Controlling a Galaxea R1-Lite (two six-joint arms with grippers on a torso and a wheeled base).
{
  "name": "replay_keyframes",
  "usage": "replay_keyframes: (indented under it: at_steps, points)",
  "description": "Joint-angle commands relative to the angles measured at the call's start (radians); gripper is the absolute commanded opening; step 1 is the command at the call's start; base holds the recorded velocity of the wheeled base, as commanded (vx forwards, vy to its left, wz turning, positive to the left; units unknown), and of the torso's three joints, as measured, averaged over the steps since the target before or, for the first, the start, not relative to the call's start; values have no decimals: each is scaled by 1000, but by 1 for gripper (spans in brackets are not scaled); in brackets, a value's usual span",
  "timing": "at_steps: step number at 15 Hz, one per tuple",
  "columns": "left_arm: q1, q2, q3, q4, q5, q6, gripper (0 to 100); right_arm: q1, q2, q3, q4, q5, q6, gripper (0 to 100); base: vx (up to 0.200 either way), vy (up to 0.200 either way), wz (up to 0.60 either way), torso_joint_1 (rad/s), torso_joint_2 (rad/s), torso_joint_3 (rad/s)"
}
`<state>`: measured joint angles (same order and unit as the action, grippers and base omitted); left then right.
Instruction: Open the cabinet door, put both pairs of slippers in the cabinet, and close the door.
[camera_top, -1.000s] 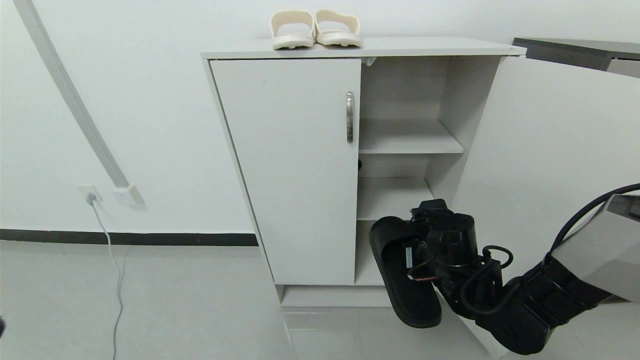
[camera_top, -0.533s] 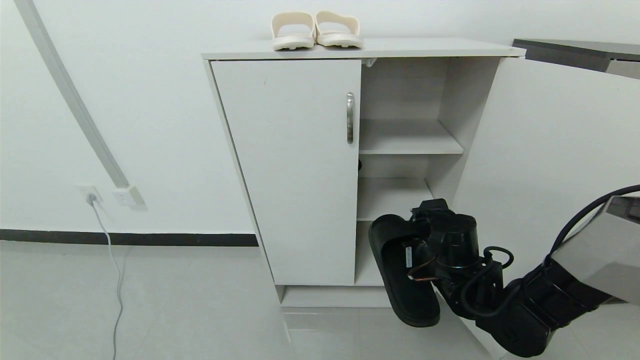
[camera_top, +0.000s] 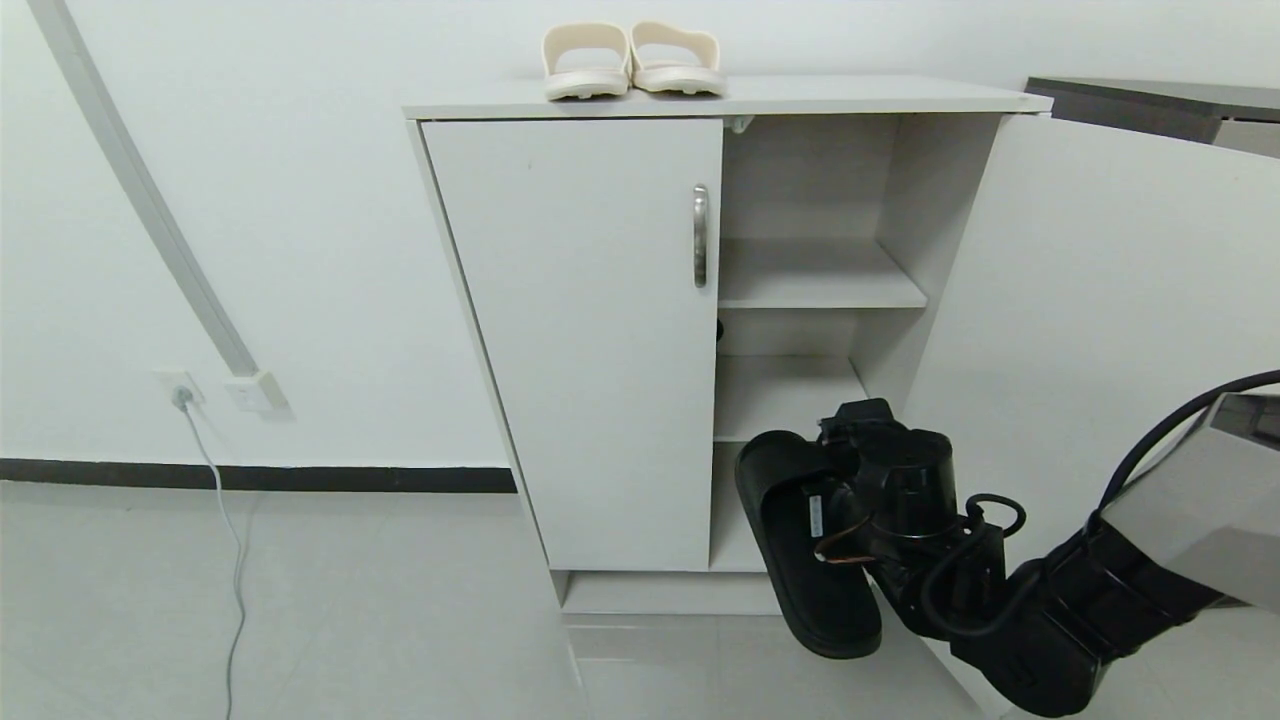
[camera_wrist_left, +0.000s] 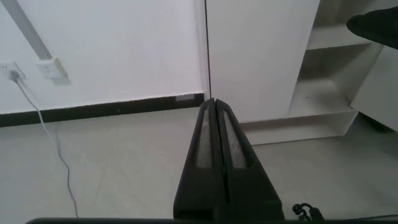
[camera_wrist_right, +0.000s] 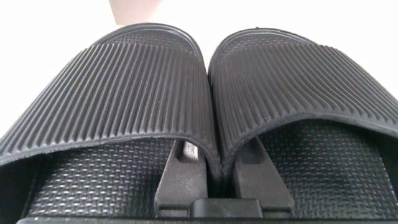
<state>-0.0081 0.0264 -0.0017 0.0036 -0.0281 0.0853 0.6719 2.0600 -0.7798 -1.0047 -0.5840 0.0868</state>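
The black slippers (camera_top: 805, 560) hang as a pair in the air just in front of the cabinet's (camera_top: 850, 95) open right half, level with its lowest compartment. Their long axis runs steeply: the strap end sits higher, at the mouth of that compartment and pointing into the cabinet, while the heel end hangs lower, over the floor before the plinth. They are turned on edge, with one footbed showing in the head view. In the right wrist view the two ribbed straps (camera_wrist_right: 143, 93) lie side by side and touching. The right gripper (camera_wrist_right: 217, 180) is clenched on the slippers where the two straps meet, one finger (camera_wrist_right: 180, 174) under each strap. The right door (camera_top: 1080, 330) stands swung wide beside the arm, and the left door (camera_top: 590, 350) is closed, its handle (camera_top: 699, 235) upright. A bare shelf (camera_top: 810, 285) crosses the open half. Cream slippers (camera_top: 632, 60) sit on the cabinet top. The left gripper (camera_wrist_left: 214, 143) is over the floor, well left of the cabinet, fingers pressed together on nothing.
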Motion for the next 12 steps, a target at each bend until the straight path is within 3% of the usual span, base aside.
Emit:
replay_keyframes:
  at_steps: [1,4,6,8,12]
  points:
    - [10,-25,2,-1,0,-30,0,3,-1,-10,-5,0,-1,0,0,0,0,0,0,0]
    - [10,-25,2,-1,4,-62,0,6,34,-118,-2,-54,-1,0,0,0,0,0,0,0]
    - [10,-25,2,-1,4,-62,0,2,83,-263,46,-226,-1,0,0,0,0,0,0,0]
    - [10,-25,0,-1,2,-62,0,11,86,-291,74,-246,1,0,0,0,0,0,0,0]
    - [10,-25,0,-1,2,-62,0,12,92,-286,74,-246,4,0,0,-200,0,4,7,4]
